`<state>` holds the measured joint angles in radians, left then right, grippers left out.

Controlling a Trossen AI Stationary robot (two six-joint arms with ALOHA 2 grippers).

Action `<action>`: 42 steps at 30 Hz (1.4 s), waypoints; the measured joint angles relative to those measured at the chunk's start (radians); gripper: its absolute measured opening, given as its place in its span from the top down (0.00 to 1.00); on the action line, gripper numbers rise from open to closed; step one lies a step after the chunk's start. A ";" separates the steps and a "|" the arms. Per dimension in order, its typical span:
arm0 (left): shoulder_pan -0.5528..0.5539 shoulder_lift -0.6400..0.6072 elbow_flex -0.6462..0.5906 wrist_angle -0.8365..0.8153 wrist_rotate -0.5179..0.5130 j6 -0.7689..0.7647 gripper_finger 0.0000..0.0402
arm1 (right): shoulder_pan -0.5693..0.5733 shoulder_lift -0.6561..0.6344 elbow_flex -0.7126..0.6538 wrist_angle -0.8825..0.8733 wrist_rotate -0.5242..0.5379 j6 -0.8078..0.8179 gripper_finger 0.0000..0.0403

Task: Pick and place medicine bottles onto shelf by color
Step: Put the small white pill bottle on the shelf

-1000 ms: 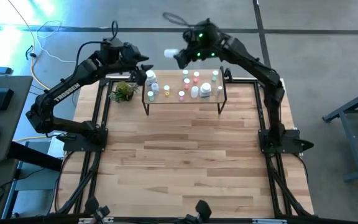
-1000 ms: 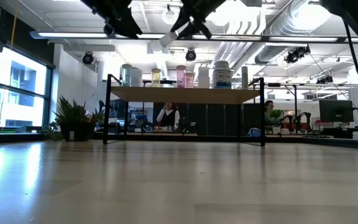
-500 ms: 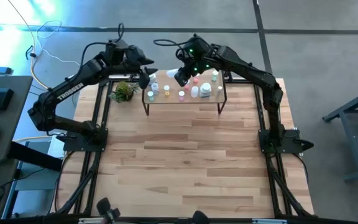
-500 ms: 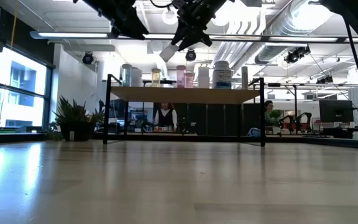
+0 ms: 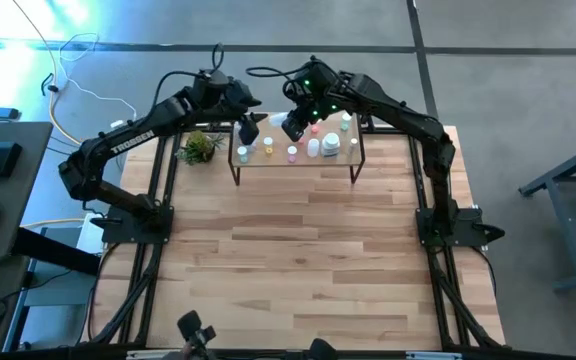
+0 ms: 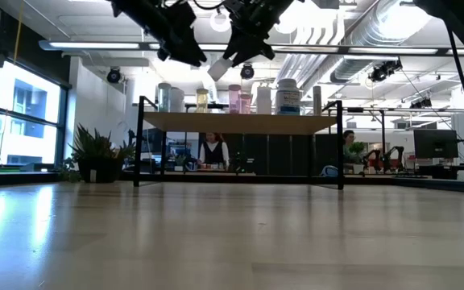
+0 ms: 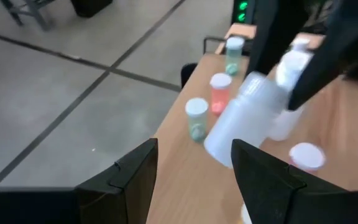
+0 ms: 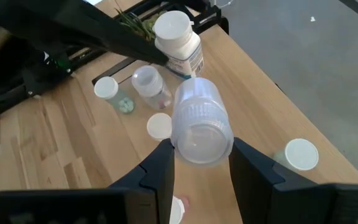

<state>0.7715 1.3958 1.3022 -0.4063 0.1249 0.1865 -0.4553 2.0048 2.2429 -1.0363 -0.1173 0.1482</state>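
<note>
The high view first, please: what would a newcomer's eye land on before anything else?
Both arms crowd over the shelf at the table's far edge. The right gripper holds a clear bottle tilted above the little colored bottles standing there. The left gripper hovers open beside it, near the green plant at the shelf's left end.

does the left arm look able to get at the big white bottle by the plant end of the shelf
Probably yes. The left gripper, open, hovers over that end of the shelf near the big white bottle. The right gripper, holding a clear bottle, crowds it.
</note>
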 joint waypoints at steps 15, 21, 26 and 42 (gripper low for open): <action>-0.023 0.062 0.000 0.010 -0.036 0.000 0.51 | -0.001 0.000 0.000 0.008 0.000 0.005 0.72; -0.029 0.071 0.000 0.008 -0.042 0.000 0.51 | 0.004 0.000 0.000 0.028 0.004 0.031 0.72; -0.029 0.071 0.000 0.009 -0.043 0.000 0.51 | 0.004 -0.002 0.000 0.058 0.004 0.081 0.72; -0.025 0.055 0.000 0.010 -0.086 0.034 0.51 | 0.019 0.012 0.000 0.078 0.058 0.140 0.72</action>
<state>0.7470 1.4508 1.3018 -0.3960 0.0387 0.2208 -0.4360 2.0171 2.2429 -0.9585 -0.0595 0.2882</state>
